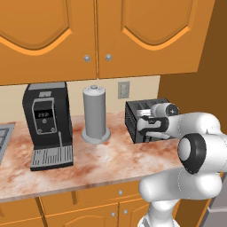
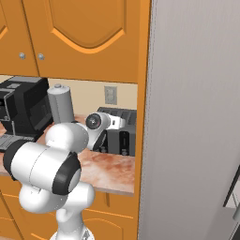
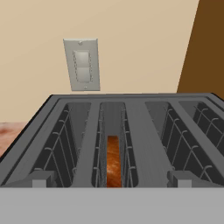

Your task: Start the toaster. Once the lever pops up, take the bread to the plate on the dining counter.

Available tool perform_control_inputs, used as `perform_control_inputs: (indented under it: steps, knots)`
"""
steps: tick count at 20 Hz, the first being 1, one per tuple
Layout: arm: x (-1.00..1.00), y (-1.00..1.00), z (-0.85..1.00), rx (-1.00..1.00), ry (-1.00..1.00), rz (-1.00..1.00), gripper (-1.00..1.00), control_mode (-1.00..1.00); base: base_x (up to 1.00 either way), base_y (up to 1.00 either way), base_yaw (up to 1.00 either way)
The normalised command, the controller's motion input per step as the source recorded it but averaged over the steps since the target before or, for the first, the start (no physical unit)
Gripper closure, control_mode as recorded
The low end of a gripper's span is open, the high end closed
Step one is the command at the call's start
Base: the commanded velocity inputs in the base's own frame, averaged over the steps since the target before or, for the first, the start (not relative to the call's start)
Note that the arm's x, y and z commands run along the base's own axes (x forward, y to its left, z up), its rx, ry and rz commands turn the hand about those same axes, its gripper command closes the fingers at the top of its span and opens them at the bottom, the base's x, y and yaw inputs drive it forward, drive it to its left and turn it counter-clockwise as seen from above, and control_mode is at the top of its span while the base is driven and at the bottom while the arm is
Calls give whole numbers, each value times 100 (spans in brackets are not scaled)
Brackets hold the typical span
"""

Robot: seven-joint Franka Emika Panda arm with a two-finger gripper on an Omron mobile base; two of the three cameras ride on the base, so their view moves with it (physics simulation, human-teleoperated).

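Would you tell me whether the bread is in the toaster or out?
In: the bread stands edge-up, sunk within a slot of the toaster.

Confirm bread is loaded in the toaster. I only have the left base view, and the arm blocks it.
Observer: Yes. The hand view looks down into the toaster. One slice of bread stands edge-on in the second slot from that view's left.
Operator: Other slots?
Observer: Empty. Only the wire guides show in them.
Operator: Which way is the lever end?
Observer: In the right base view, the grey end face is turned toward the base. I cannot tell how high the lever sits.
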Motion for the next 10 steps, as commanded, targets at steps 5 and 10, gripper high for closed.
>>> perform_control_inputs:
  steps: [5,10]
  knots:
    - [0,0,0,0,0,0,-100,-100,0,0,0]
    - [0,0,0,0,0,0,-100,-100,0,0,0]
